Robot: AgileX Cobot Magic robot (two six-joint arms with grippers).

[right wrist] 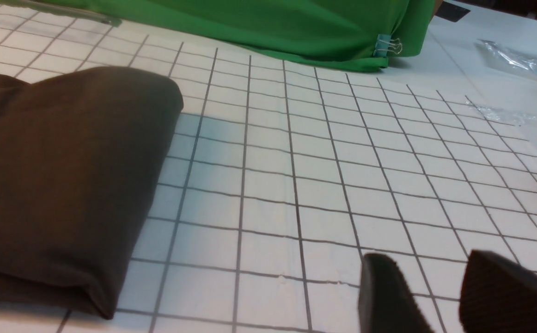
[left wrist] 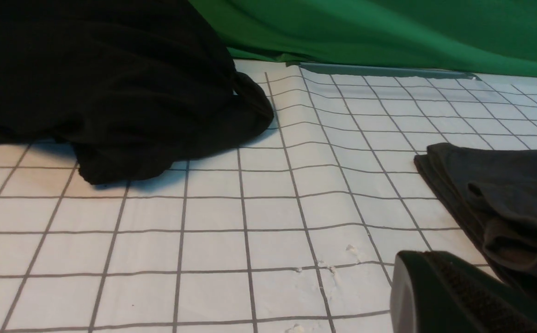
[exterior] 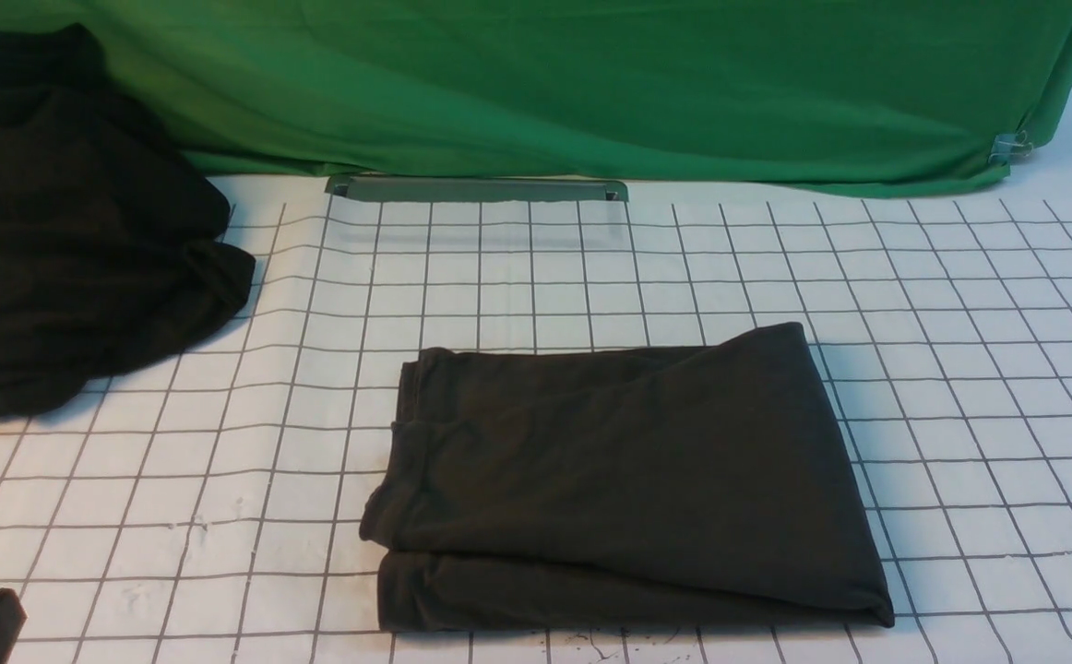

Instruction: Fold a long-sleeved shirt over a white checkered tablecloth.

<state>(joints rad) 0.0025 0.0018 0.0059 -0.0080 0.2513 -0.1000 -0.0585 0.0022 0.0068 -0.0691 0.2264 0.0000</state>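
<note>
The shirt (exterior: pixel 628 480) lies folded into a rectangle on the tablecloth (exterior: pixel 960 369), well apart from the black heap (exterior: pixel 75 231) beside the green cloth (exterior: pixel 591 83). Left end effector (left wrist: pixel 462 296) is closed and empty well left of the shirt; right end effector (right wrist: pixel 439 296) stands partly open, holding nothing.

Black cloth heap (left wrist: pixel 111 92) lying on checkered tablecloth (left wrist: pixel 213 231); folded grey shirt (left wrist: pixel 504 194) sitting well apart; closed left pincer (left wrist: pixel 458 296) hovering well left of shirt; green cloth (left wrist: pixel 388 32) hanging behind.
</note>
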